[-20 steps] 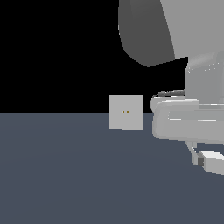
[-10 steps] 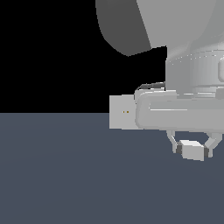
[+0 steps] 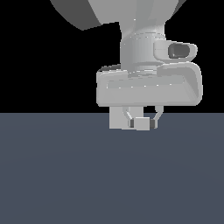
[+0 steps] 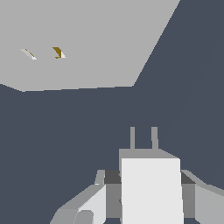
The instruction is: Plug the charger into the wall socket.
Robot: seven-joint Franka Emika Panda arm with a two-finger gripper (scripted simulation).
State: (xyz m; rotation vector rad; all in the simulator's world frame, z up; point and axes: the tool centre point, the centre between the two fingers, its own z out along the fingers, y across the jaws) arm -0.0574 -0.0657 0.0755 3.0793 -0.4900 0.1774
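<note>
The floor (image 3: pixel 65 175) is flat, dark blue-grey and bare. Behind it, in the exterior view, the room is all black.

There is one robot arm, big and light grey, and it fills the top of the exterior view. It has one gripper (image 3: pixel 141 123). There is one charger (image 3: pixel 141 124), a small off-white block. There is one wall socket (image 3: pixel 115 119), a flat light-grey square plate. The wrist view shows two thin prongs (image 4: pixel 143 138) sticking out of the front end of the charger (image 4: pixel 151 188). That view also shows two tiny slots (image 4: pixel 43 53) on the wall socket (image 4: pixel 96 39); one has a yellowish edge.

The gripper's two fingers (image 3: pixel 128 119) are pinching the charger, one on each side of it. The charger sits right between the fingertips, at the tip of the hand, held up off the floor.

In the exterior view the wall socket stands upright behind the gripper. Most of it is hidden by the hand, and only its lower part peeks out just beside the fingers. In the wrist view the socket lies ahead of the charger's prongs, with a strip of dark floor between them, so they are not touching. The slots sit off to one side of the line of the prongs.
</note>
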